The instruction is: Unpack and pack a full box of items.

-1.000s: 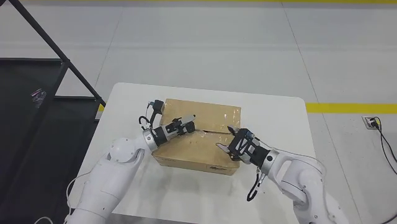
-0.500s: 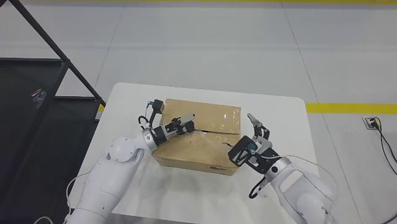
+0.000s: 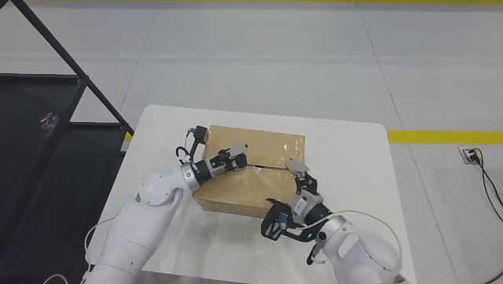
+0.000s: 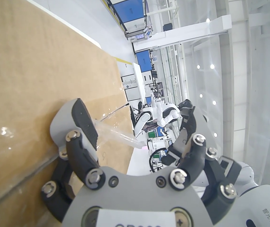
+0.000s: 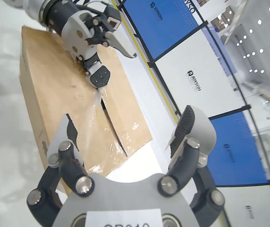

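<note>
My left gripper [image 3: 238,156], open, has one finger on the box's [image 3: 259,144] taped seam [image 5: 112,128], which runs lengthwise toward my open right gripper [image 3: 284,196].

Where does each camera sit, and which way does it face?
Top view: above the arms, looking down on the table and box; both arms show.
Left wrist view: on that wrist, looking along the box top; open left gripper shows.
Right wrist view: on that wrist, facing the box; open right gripper shows.
Shared: top and right wrist views both show the left gripper on the box.
</note>
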Available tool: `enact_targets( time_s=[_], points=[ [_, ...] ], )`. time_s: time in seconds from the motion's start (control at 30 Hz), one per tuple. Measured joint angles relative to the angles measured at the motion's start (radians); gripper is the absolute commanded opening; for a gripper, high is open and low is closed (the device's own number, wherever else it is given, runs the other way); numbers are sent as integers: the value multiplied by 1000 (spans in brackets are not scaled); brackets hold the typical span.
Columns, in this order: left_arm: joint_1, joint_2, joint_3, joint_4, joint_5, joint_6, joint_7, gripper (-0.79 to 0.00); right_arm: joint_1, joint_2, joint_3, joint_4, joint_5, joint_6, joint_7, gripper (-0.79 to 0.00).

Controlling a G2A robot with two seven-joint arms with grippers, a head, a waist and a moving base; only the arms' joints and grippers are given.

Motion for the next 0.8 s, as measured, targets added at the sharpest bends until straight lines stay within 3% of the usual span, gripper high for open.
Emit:
enact_targets(
  time_s=[0.17, 0.33, 0.57, 0.8],
  points=[
    [-1, 0, -1, -1, 1, 2, -1, 0, 2, -19, -137, 43, -260, 157, 123, 0],
    [-3, -1, -3, 2, -4, 2, -2, 0, 57, -49, -233, 122, -386, 228, 253, 0],
    [-5, 0, -10, 6, -10, -1, -9, 0, 152, -93, -306, 226, -427, 210, 391, 0],
    [-5, -1, -12, 8, -18, -4, -18, 0, 203, -130, -325, 281, -444, 260, 496, 0]
  ],
)
